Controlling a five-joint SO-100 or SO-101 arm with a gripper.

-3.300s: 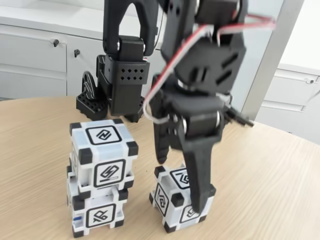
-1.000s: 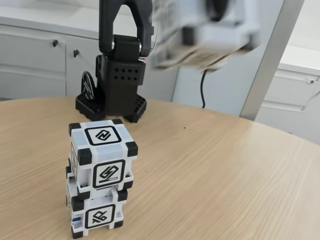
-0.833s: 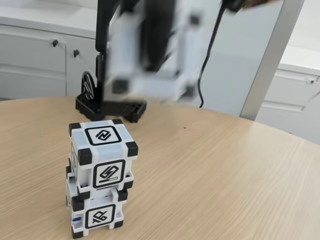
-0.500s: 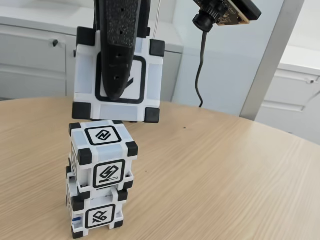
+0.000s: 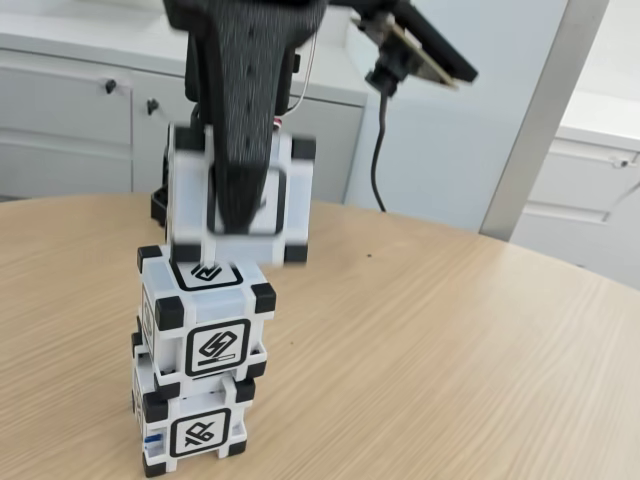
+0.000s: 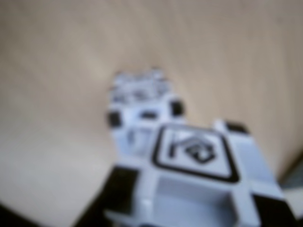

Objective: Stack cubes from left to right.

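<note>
Your end effector (image 5: 240, 215) is clamped on the third cube (image 5: 190, 190) — one black finger (image 5: 243, 150) runs down across the face toward the fixed camera, and the cube shows motion blur. The held cube is not yet over the two-cube stack but nearer the fixed camera; its lower edge looks to be just at the top cube (image 5: 205, 310), overlapping that cube's upper glyph in the fixed view, but you cannot tell whether they touch. The top cube sits on the bottom cube (image 5: 190, 425), slightly twisted against it.

In the wrist view, the held cube (image 6: 199, 179) fills the lower right, blurred, with the stack (image 6: 142, 111) beyond it, offset to the upper left.

The stack stands near the left front of the wooden table (image 5: 450, 350). Bare table stretches to the right of the stack in the fixed view, up to the table's curved far edge. The wrist camera (image 5: 410, 50) and its cable hang to the right of the arm; white cabinets (image 5: 70, 120) stand behind.
</note>
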